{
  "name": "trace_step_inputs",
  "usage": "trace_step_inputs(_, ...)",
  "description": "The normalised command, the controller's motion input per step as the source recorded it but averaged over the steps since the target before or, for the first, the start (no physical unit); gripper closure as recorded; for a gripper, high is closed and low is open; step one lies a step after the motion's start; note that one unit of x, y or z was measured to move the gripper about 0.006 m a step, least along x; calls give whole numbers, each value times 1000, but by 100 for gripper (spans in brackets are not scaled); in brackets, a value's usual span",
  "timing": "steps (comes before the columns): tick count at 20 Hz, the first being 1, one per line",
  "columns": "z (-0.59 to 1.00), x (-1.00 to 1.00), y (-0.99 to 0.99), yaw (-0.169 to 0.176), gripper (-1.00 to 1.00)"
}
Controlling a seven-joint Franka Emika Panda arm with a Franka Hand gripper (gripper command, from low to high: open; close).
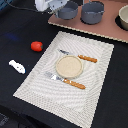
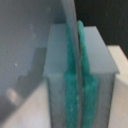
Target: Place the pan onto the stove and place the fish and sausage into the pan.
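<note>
The pan (image 1: pixel 67 10), small and blue-grey, is on the left end of the pinkish-brown stove (image 1: pixel 107 30) at the back. My gripper (image 1: pixel 52 6) is at the pan's left side. In the wrist view my gripper (image 2: pixel 76 60) is shut, and its teal pads (image 2: pixel 86 75) clamp the pan's thin grey rim; the pan's grey wall (image 2: pixel 25 45) fills the space beside it. The red sausage (image 1: pixel 36 46) lies on the black table at the exterior view's left. The white fish (image 1: pixel 16 66) lies in front of it, nearer the camera.
A larger grey pot (image 1: pixel 92 12) stands on the stove next to the pan. A pale bowl (image 1: pixel 123 19) is at the stove's right end. A striped placemat (image 1: pixel 45 85) holds a round plate (image 1: pixel 69 66) and orange-handled cutlery (image 1: pixel 87 59).
</note>
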Motion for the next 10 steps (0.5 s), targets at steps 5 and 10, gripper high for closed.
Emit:
trace_step_inputs(5, -13, 92, 621, -1, 100)
trace_step_inputs(10, -79, 13, 561, 0, 100)
